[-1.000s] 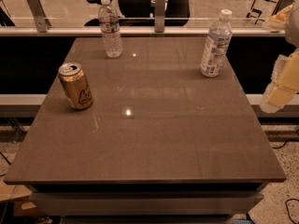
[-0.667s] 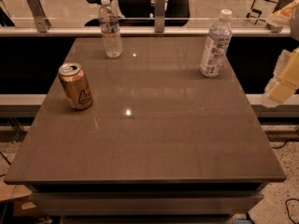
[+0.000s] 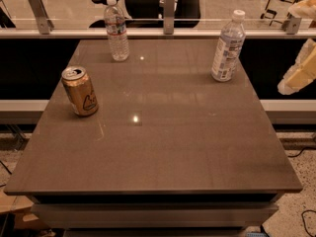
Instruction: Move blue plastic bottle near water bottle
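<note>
The blue plastic bottle stands upright at the table's back right, bluish with a white cap and a large pale label. The water bottle stands upright at the back left, slim and ribbed with a narrow red-banded label. My gripper is a blurred pale shape at the right edge of the view, off the table's right side and to the right of the blue plastic bottle, apart from it.
A gold drink can stands upright on the left part of the brown table. A glass barrier with metal posts runs behind the table. The floor shows at the right.
The gripper at the right edge has shifted slightly up and to the right. The bottles and the can have not moved.
</note>
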Controlling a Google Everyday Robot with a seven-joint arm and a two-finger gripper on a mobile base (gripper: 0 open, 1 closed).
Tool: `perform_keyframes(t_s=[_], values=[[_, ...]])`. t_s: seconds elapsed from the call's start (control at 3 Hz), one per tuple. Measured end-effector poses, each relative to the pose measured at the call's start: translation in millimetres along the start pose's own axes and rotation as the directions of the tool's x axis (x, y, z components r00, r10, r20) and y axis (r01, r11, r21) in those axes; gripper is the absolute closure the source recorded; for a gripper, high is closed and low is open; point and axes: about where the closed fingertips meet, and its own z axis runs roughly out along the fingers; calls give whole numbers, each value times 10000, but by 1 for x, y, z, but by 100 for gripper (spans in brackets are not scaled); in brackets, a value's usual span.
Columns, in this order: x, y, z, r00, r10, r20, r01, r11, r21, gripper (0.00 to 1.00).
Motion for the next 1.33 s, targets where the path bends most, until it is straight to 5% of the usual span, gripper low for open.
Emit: perform_keyframes(t_s=[0.67, 1.0, 1.33], values=[[7, -48, 12, 9776, 617, 2012, -695, 9971, 318, 0], [11, -66, 19, 9519, 974, 2906, -1118, 9932, 334, 0], [15, -80, 30, 9099, 1419, 3897, -1620, 9866, 190, 0]])
